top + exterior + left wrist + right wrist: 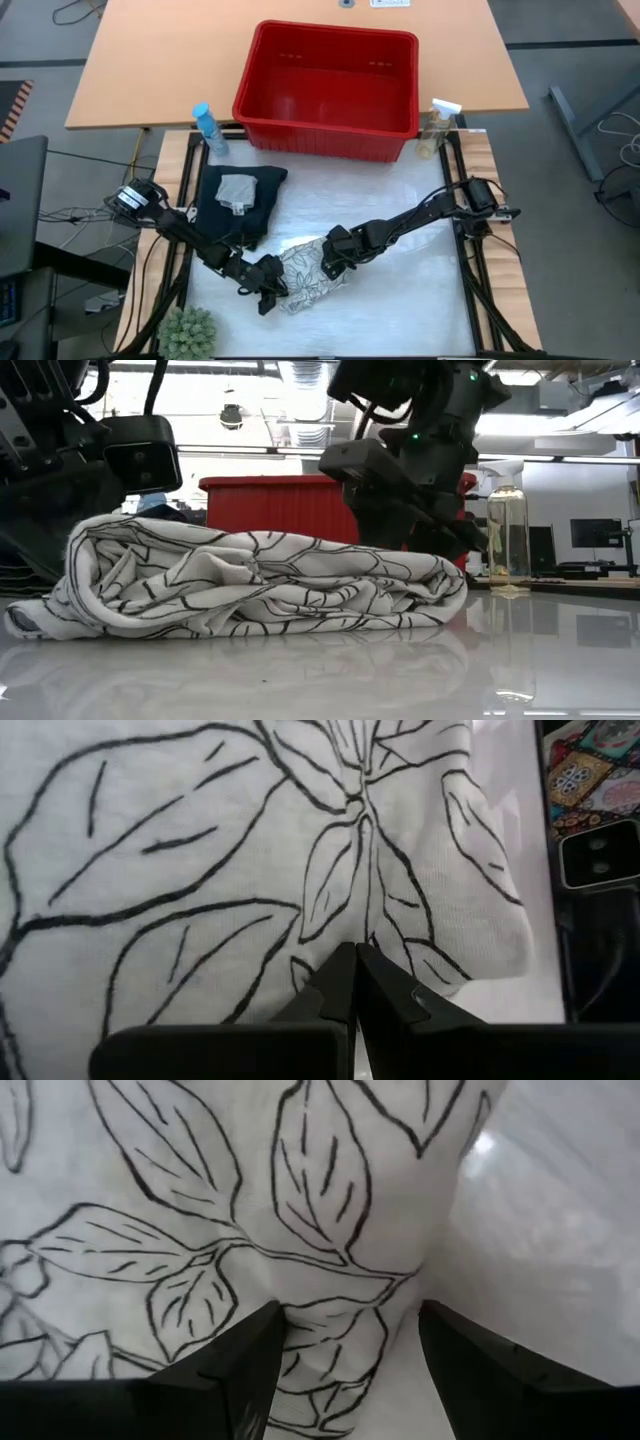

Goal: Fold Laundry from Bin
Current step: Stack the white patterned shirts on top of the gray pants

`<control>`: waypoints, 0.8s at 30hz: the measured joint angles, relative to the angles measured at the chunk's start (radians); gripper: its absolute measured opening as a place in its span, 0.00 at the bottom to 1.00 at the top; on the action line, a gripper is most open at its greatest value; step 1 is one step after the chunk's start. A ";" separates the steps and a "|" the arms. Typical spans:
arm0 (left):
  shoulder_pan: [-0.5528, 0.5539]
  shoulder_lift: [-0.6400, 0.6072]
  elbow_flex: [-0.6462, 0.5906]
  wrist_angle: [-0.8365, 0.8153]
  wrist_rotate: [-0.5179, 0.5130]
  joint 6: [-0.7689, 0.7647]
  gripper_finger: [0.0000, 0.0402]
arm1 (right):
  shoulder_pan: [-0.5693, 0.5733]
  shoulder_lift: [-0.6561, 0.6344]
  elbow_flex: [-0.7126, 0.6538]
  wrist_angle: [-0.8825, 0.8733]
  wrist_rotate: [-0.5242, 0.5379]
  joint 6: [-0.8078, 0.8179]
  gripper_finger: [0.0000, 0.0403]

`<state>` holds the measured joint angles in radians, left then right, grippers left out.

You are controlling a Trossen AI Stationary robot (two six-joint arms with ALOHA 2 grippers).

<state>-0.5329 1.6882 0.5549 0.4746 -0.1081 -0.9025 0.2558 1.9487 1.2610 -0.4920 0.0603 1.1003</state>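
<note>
1. Laundry is counted as three pieces on the table (420, 290): one leaf-print cloth (305, 272) nearest, bunched; one dark garment (255, 200) beyond it, topped by one grey cloth (237, 191).
2. Left claw (268, 293) is pressed together against the leaf-print cloth's edge; right claw (328, 266) is spread, its fingers set over the cloth.
3. Two spray bottles (209, 127) are seen flanking one red bin (330, 92) farthest back.
</note>
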 joint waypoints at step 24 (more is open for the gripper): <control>0.070 -0.003 0.000 -0.013 0.001 0.045 0.00 | -0.068 -0.001 -0.137 0.349 -0.103 -0.091 0.09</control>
<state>-0.4633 1.6856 0.5545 0.4612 -0.1066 -0.8575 0.1875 1.9474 1.1236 -0.1434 -0.0424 1.0092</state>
